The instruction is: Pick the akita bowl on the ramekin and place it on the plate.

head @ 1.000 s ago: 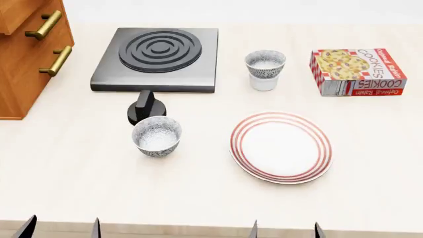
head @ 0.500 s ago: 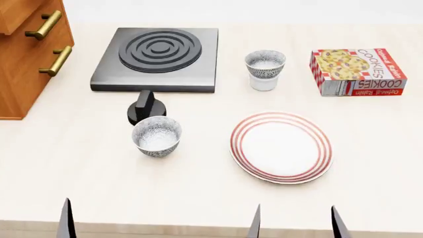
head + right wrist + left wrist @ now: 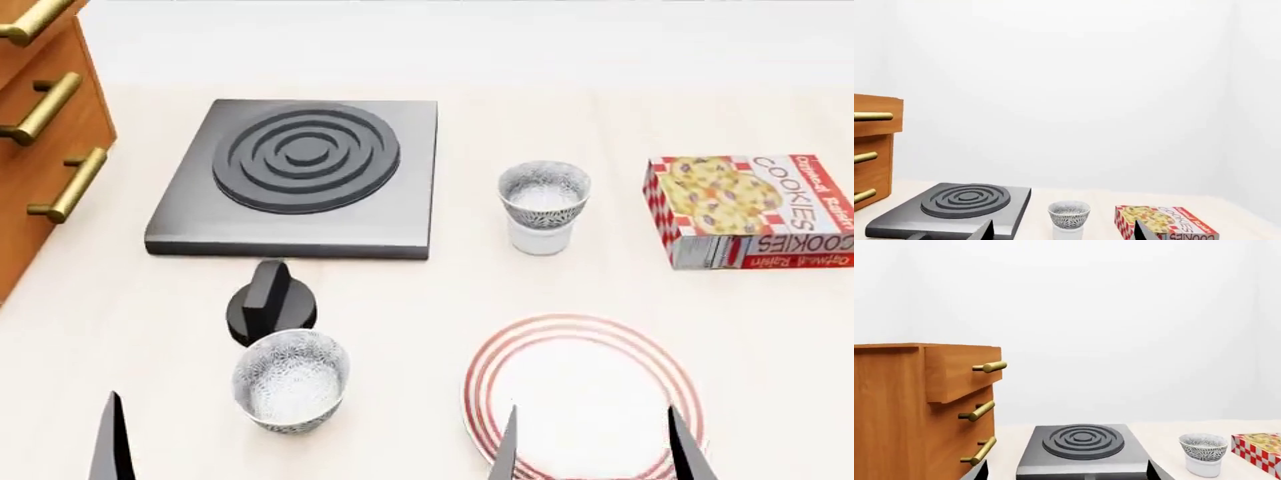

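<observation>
View shifted nearer | speckled akita bowl (image 3: 543, 194) atop glossy ramekin (image 3: 541, 236) | right tool (image 3: 591, 452) (fingers apart); left unclear

bright, even, diffuse light fills all views; only faint soft shadows sit under objects on the table (image 3: 441, 290). renders are sharp, without glare, blur or edge distortion.
</observation>
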